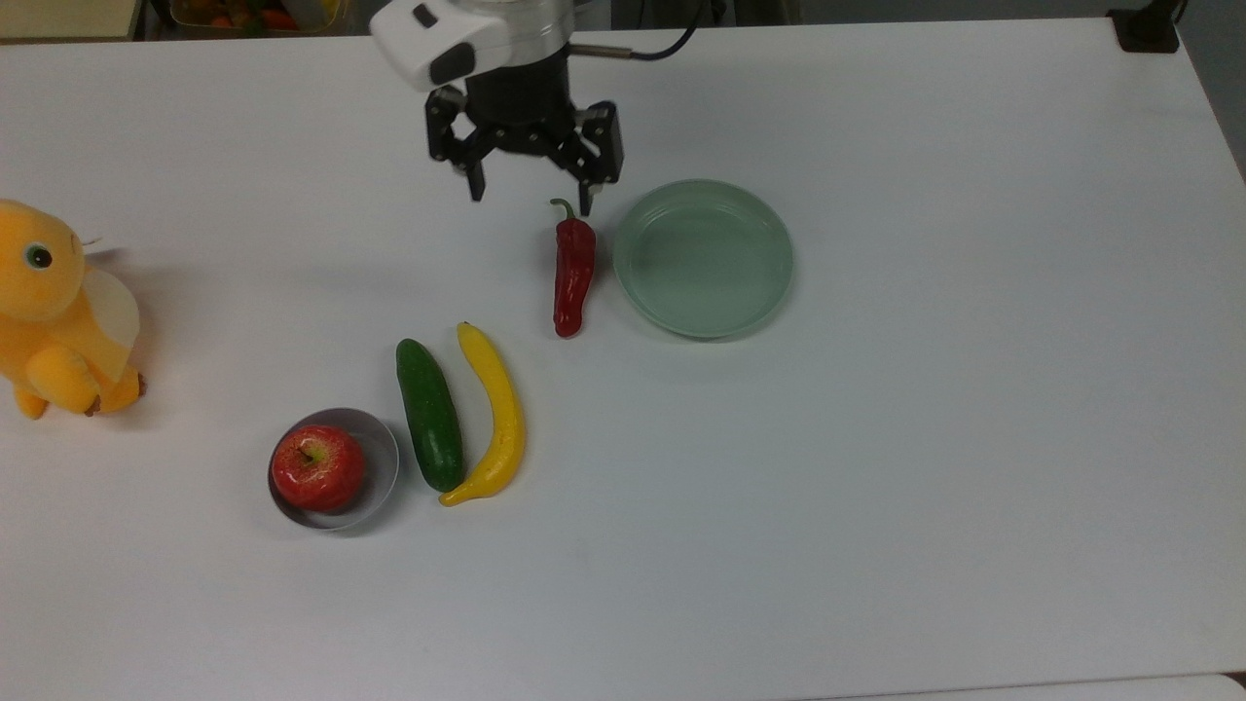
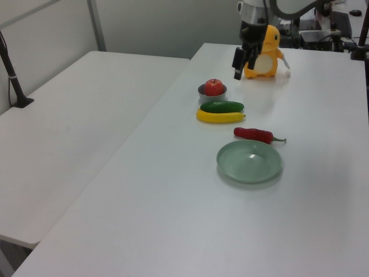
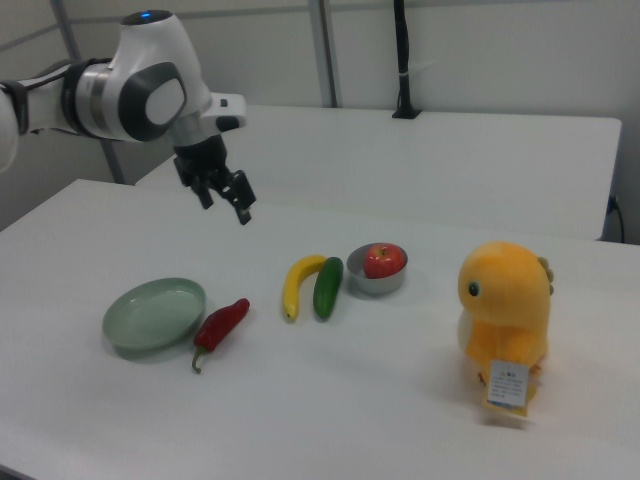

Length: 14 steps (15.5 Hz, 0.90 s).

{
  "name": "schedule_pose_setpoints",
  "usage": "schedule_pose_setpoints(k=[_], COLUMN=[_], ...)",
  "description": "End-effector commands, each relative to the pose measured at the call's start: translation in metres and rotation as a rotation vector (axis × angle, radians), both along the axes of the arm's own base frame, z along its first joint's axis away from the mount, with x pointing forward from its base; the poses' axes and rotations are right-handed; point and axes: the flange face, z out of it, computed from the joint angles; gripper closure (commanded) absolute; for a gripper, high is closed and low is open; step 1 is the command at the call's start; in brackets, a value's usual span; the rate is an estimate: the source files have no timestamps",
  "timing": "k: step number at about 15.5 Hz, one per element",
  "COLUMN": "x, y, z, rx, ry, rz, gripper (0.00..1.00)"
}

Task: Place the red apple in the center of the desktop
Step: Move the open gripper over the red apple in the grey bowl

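Observation:
The red apple [image 1: 317, 467] [image 2: 214, 86] [image 3: 382, 260] sits in a small grey bowl [image 1: 385, 456] at the top view's lower left, on the white desktop [image 1: 876, 487]. My gripper [image 1: 531, 200] [image 2: 239, 69] [image 3: 224, 210] hangs open and empty above the desktop, well away from the apple. In the top view its fingertips hover just above the stem end of the red chili pepper [image 1: 573, 276].
A pale green plate [image 1: 787, 261] lies right of the pepper in the top view. A cucumber [image 1: 428, 414] and a banana [image 1: 501, 419] lie side by side between the bowl and the pepper. A yellow plush toy [image 1: 54, 312] stands at the top view's left edge.

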Motion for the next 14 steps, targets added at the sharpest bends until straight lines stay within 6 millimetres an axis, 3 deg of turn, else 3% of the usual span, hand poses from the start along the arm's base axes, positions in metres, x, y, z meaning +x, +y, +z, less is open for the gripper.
schedule_pose_setpoints(k=[1,7,9,14], x=[0.034,0.073,0.086,0.109], y=[-0.030,-0.072,-0.091,-0.115], z=[-0.001,-0.011,-0.025,-0.058], rx=[-0.001,0.000,-0.024,-0.074], ry=[-0.089,-0.133,-0.177,-0.288], rz=[-0.072,-0.168,-0.191,-0.202], gripper=[0.00,0.00,0.00,0.00])
